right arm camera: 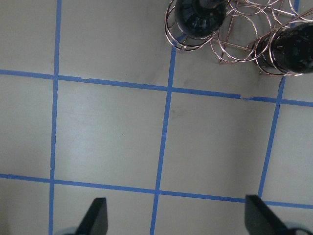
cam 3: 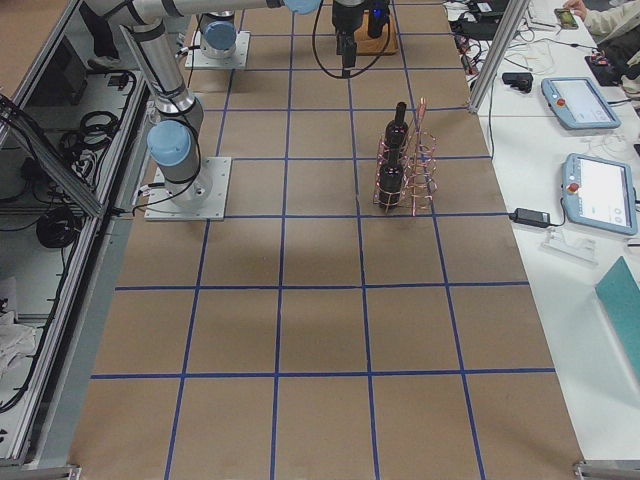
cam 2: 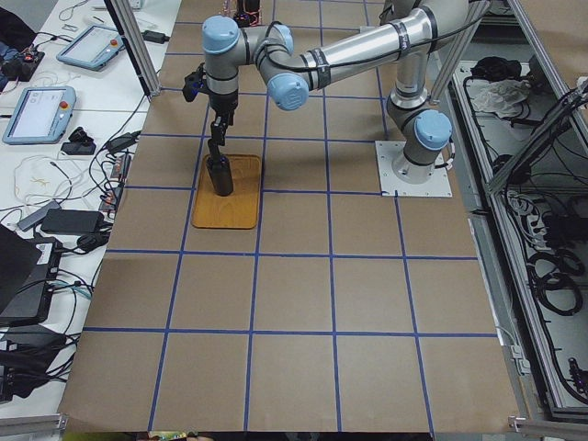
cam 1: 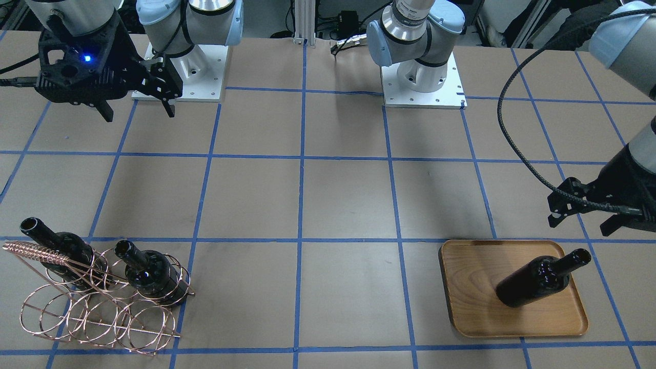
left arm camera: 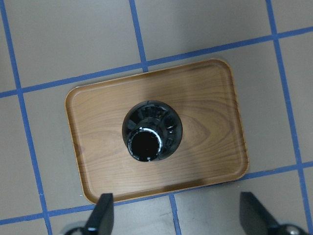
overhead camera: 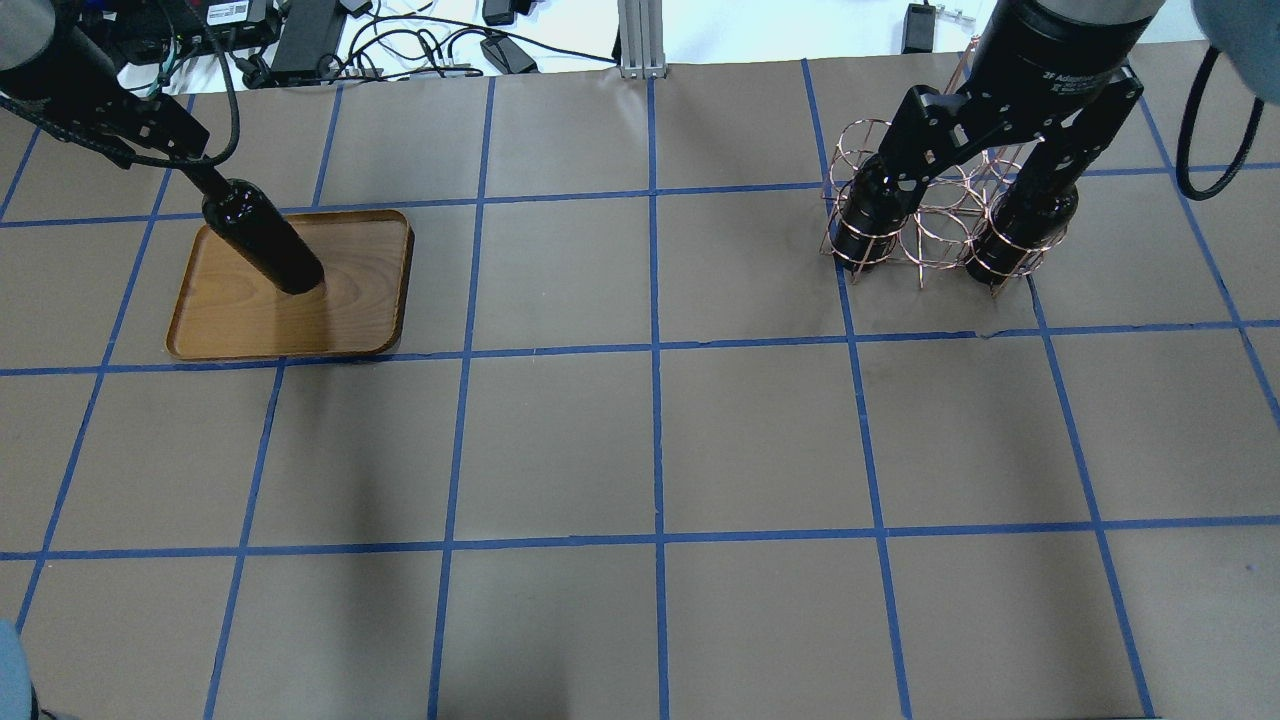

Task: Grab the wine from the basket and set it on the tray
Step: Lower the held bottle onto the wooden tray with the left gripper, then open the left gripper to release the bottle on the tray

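Wine (cam 1: 538,282) is standing upright on the tray (cam 1: 471,287), my left end effector (cam 1: 579,225) hangs released and empty just above its mouth, so I'd lift straight up before swinging away to avoid clipping the neck, right end effector (cam 1: 138,113) also released near the basket (cam 1: 102,312).

The front-facing camera sits at the operators' edge of the table (cam 1: 348,205), looking steeply down toward the robot's edge; the overhead one looks the opposite way. Both cover the tray (cam 1: 471,277) and basket (cam 1: 102,307). The side cameras look along the table from high at each end, far off. The wrist cameras look straight down, close: left on the wine (left arm camera: 151,131) and tray, right on the basket's edge.
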{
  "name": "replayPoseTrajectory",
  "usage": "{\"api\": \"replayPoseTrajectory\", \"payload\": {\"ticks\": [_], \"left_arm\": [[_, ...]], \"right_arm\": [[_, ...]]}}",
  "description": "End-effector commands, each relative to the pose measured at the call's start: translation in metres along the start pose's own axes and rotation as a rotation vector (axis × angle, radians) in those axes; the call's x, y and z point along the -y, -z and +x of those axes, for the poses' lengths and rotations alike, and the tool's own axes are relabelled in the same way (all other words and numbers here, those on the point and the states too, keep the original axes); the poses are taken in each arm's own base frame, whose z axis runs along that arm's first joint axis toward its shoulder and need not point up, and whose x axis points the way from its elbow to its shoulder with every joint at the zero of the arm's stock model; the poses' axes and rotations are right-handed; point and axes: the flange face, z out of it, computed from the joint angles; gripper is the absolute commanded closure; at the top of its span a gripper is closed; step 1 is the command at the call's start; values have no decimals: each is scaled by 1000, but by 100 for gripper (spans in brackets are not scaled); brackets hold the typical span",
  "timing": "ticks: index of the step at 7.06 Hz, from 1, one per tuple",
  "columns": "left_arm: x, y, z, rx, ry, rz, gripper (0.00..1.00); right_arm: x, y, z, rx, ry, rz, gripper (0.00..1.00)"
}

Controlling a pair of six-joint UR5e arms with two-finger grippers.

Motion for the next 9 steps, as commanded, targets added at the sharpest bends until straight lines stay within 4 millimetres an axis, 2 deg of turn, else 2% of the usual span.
{"api": "replayPoseTrajectory", "payload": {"ticks": [1, 2, 3, 4, 5, 6, 9], "left_arm": [[-34, 63, 45, -15, 44, -24, 0], [-49, 93, 90, -14, 57, -29, 0], [-65, 111, 132, 32, 153, -38, 0], [-71, 122, 185, 47, 127, -29, 0], [-82, 114, 239, 22, 146, -56, 0], [-91, 101, 266, 22, 164, -74, 0], [-84, 103, 263, 19, 168, -48, 0]], "right_arm": [[-1, -3, 1, 1, 3, -8, 0], [-1, -3, 0, 1, 4, -8, 0], [-1, -3, 0, 1, 6, -8, 0], [-1, -2, 1, -1, 10, -3, 0], [-1, -2, 1, 0, 6, -3, 0], [-1, -2, 1, -1, 9, -3, 0], [-3, -1, 1, -2, 11, 0, 0]]}}
